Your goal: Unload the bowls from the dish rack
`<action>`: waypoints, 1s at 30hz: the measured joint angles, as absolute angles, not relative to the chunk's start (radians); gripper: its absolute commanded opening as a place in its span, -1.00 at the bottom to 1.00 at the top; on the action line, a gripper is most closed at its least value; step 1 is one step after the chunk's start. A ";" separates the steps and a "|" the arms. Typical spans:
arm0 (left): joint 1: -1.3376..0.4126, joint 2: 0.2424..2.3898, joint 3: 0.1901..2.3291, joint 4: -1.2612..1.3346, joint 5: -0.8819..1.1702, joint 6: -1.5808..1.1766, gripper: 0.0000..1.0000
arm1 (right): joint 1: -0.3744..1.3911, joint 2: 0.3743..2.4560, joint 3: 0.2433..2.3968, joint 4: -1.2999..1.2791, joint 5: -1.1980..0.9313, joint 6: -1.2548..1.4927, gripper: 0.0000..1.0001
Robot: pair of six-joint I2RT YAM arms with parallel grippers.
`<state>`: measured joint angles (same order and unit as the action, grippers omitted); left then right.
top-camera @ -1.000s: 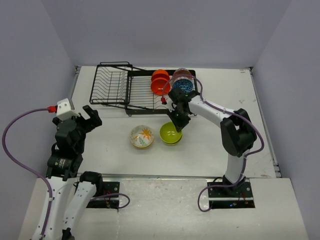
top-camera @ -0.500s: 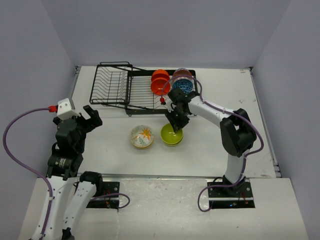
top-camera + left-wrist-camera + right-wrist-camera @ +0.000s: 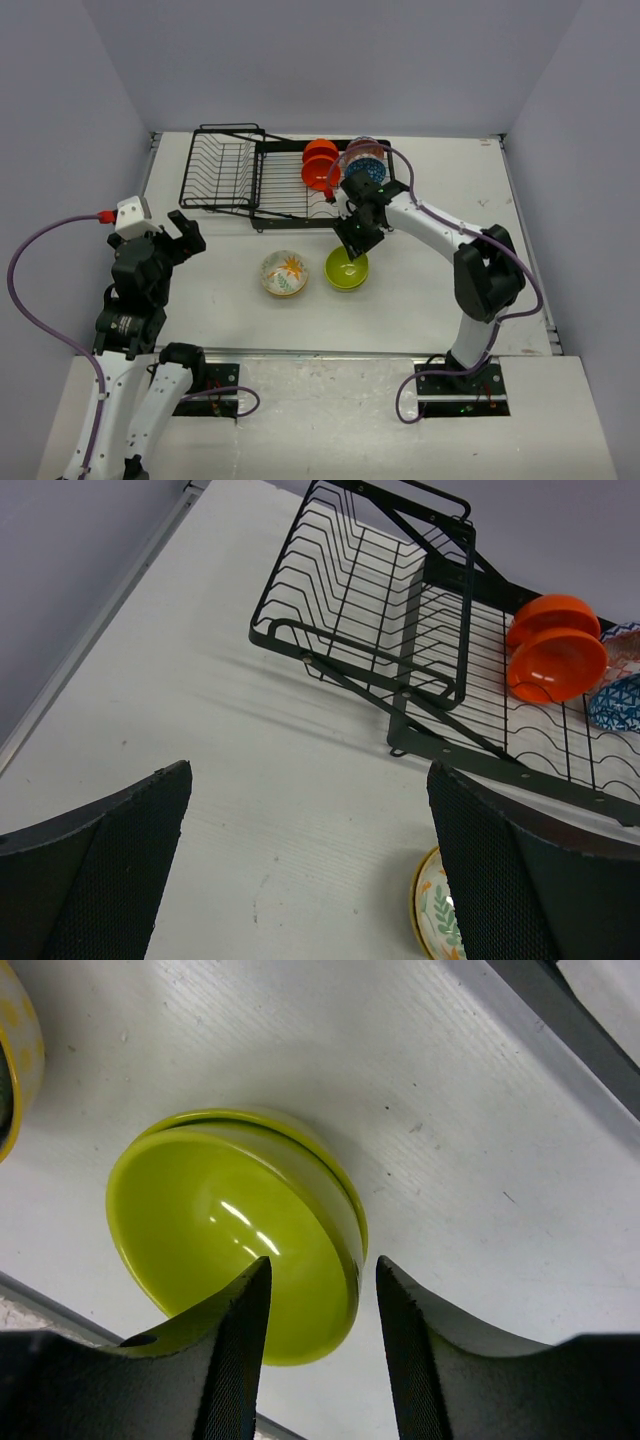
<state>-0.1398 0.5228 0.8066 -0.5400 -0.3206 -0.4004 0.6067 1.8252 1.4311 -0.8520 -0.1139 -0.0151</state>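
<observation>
The black wire dish rack [image 3: 235,172] [image 3: 400,600] stands at the back of the table. At its right end two orange-red bowls [image 3: 321,165] [image 3: 555,660] and a blue speckled bowl [image 3: 364,163] [image 3: 615,695] stand on edge. A lime green bowl [image 3: 346,268] [image 3: 220,1230] rests upright in another lime green bowl on the table beside a cream floral bowl [image 3: 284,272] [image 3: 430,910]. My right gripper [image 3: 352,240] [image 3: 322,1265] is open, its jaws straddling the lime bowl's far rim with gaps on both sides. Open and holding nothing, my left gripper [image 3: 185,235] [image 3: 308,772] hovers at the left.
The rack's front bar [image 3: 560,1020] runs close behind my right gripper. The floral bowl [image 3: 15,1050] sits a short way left of the lime bowl. Grey walls close the table at the back and sides.
My right gripper's jaws have spread apart and let go of the lime green bowl, which now rests in another lime green bowl slightly further right. The left arm has not moved.
</observation>
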 measured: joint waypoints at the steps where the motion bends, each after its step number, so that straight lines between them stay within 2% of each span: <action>1: -0.140 0.523 0.806 -0.540 -0.321 -0.400 1.00 | 0.607 1.819 1.431 -0.852 -0.110 -0.015 -0.04; 4: -0.140 0.524 0.806 -0.540 -0.320 -0.400 1.00 | 0.607 1.807 1.431 -0.851 -0.088 -0.015 -0.10; 5: -0.140 0.524 0.806 -0.540 -0.319 -0.400 1.00 | 0.607 1.806 1.431 -0.852 -0.079 -0.015 -0.17; 6: -0.140 0.524 0.805 -0.540 -0.319 -0.400 1.00 | 0.607 1.805 1.428 -0.849 -0.068 -0.014 -0.36; 9: -0.140 0.525 0.805 -0.540 -0.318 -0.400 1.00 | 0.607 1.797 1.411 -0.847 -0.044 -0.012 -0.55; 18: -0.140 0.533 0.805 -0.539 -0.317 -0.400 1.00 | 0.603 1.776 1.351 -0.823 -0.041 0.007 -0.60; 23: -0.140 0.580 0.805 -0.537 -0.273 -0.401 1.00 | 0.595 1.677 1.321 -0.806 -0.033 0.020 -0.35; 26: -0.140 0.634 0.816 -0.536 -0.217 -0.408 1.00 | 0.570 1.573 1.305 -0.770 -0.017 0.032 -0.31; 30: -0.145 0.736 0.875 -0.535 -0.144 -0.421 1.00 | 0.504 1.398 1.243 -0.682 -0.005 0.068 0.13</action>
<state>-0.1452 0.7357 0.8745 -0.5354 -0.1436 -0.4210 0.5041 1.3983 1.2430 -0.6823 -0.0051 0.0681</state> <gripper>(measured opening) 0.997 0.476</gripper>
